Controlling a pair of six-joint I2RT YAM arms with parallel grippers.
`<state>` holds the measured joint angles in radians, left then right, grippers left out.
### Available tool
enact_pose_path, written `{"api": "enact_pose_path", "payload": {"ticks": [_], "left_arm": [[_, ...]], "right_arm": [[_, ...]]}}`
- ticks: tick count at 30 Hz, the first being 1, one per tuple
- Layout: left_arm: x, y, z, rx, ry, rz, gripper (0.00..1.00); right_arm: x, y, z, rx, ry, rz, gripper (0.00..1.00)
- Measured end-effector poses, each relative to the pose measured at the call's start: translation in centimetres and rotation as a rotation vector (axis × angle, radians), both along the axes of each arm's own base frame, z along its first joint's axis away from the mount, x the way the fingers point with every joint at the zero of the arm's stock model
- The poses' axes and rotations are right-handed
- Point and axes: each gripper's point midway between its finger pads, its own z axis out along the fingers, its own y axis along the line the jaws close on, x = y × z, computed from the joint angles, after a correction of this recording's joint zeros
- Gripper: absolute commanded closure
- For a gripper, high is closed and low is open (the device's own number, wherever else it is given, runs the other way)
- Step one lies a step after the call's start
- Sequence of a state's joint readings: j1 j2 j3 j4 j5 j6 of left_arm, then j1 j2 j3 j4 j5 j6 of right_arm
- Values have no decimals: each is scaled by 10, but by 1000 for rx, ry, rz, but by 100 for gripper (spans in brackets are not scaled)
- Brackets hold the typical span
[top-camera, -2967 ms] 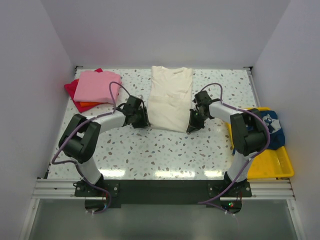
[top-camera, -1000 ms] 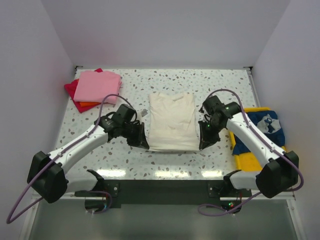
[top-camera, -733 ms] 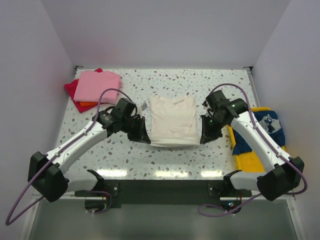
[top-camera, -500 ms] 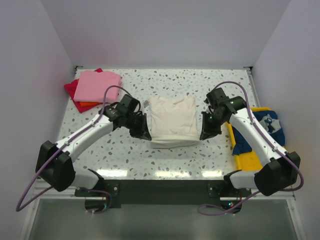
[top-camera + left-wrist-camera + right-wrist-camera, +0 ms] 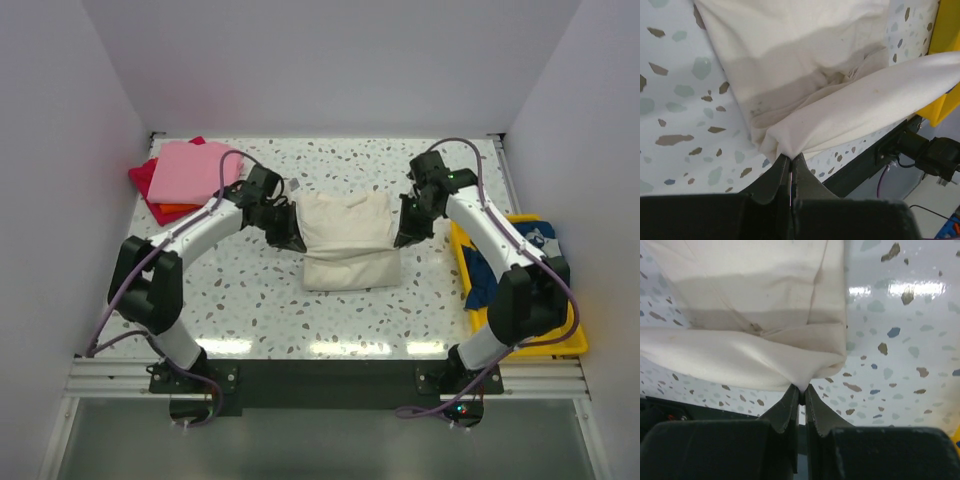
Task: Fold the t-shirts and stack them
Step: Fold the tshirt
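Cream t-shirt (image 5: 345, 240) lies in the middle of the speckled bench (image 5: 280, 305), narrowed to a rectangle, with its near part doubled into a soft, rounded fold. In the wrist views an upper layer is raised off the lower one and stretches as a taut band across it, throwing a shadow on the cloth beneath.

At the far left corner a folded pink t-shirt (image 5: 190, 172) sits on top of a red t-shirt (image 5: 140, 180) and an orange t-shirt (image 5: 172, 211), well apart from the cream one. A navy t-shirt (image 5: 540, 250) with white print lies crumpled in a yellow tray (image 5: 545, 340) at the right edge of the bench.

The left fingers (image 5: 781, 172) are pressed together on a pinch of the cream cloth at its left edge. The right fingers (image 5: 787, 405) are clamped the same way on its right edge. Both arms reach forward with elbows bowed outward and wrists turned in toward the shirt from either side.
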<state>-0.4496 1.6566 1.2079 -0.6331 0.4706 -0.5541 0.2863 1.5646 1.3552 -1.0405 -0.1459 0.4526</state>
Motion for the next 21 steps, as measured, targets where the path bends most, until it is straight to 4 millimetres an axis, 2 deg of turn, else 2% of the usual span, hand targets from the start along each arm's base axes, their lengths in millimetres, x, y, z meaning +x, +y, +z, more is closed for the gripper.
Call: {"api": "enact_pose_path", "payload": {"ticks": [11,17,21], "left_arm": [[60,-8,-10,-43,-41,19,100],[80,-8,-17,-63,-41,38,100],[94,-6,-10,-84,-63,55,100]], "right_arm": [[73,1,-2,-19,-90,-2,100],[106,4,-2,-16,-128,-7,100],[125,8,5,-8,-165,-7,100]]}}
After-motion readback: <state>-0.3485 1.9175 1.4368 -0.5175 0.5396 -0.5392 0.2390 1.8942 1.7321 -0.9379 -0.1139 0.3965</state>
